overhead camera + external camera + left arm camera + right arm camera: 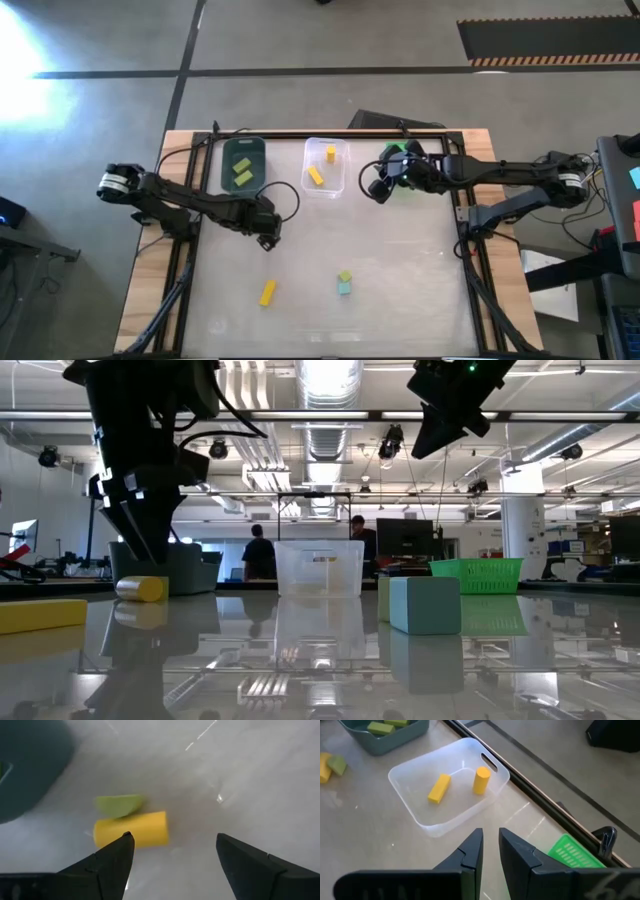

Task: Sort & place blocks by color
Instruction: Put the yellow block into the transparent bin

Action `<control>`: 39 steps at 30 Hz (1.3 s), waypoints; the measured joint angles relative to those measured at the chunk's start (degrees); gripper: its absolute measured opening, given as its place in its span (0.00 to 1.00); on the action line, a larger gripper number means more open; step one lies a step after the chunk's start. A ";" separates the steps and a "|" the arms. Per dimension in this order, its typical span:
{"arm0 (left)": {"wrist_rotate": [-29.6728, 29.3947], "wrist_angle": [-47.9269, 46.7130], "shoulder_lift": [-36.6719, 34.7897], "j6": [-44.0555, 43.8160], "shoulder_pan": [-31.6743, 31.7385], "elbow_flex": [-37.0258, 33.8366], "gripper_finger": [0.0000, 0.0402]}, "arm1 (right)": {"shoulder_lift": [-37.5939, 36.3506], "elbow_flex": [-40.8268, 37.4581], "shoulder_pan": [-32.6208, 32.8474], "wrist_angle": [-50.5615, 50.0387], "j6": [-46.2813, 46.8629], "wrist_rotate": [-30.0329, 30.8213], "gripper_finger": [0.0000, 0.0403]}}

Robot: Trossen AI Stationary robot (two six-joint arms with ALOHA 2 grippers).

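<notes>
My left gripper (268,238) is open, pointing down just above a yellow round block (131,829) with a pale yellow-green block (119,805) lying against its far side. The low view shows the fingers (135,530) over that yellow block (140,589), apart from it. My right gripper (376,190) is shut and empty, raised between the clear bin (451,785) and the bright green bin (572,852). The clear bin holds two yellow blocks (439,788). The dark teal bin (243,163) holds two yellow-green blocks. A yellow bar (267,291) and a teal block (344,288) touching a yellow-green one lie nearer the front.
The three bins stand in a row along the table's far side. In the low view the teal block (425,605) stands right of centre and the yellow bar (40,615) at the left. People stand in the room far behind the table.
</notes>
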 joint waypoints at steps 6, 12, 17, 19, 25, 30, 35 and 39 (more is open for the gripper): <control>0.07 -0.61 0.20 -0.20 0.08 -0.07 0.66 | 0.41 -0.02 0.00 0.02 -0.12 -0.03 0.13; 1.64 -0.54 0.20 -0.69 0.32 -0.42 0.66 | 0.41 -0.04 0.00 0.09 -0.15 -0.03 0.13; 2.25 -0.54 0.17 -1.90 0.31 -1.08 0.72 | 0.41 -0.11 0.00 0.19 -0.69 -0.03 0.13; 2.32 -0.54 0.17 -2.58 0.31 -1.35 0.76 | 0.41 -0.15 0.00 0.19 -0.94 -0.05 0.13; 0.88 0.06 0.20 -3.25 0.31 -3.87 0.84 | 0.41 -0.43 0.00 0.22 -1.00 -0.07 0.13; -2.53 0.85 0.22 -3.23 0.42 -5.11 0.85 | 0.41 -0.46 0.00 0.22 -1.00 -0.05 0.13; -3.98 1.54 0.37 -3.97 0.46 -5.65 0.85 | 0.41 -0.46 0.00 0.24 -1.00 -0.08 0.13; -4.00 1.88 0.39 -5.40 0.46 -7.14 0.85 | 0.41 -0.46 0.00 0.26 -1.00 -0.08 0.13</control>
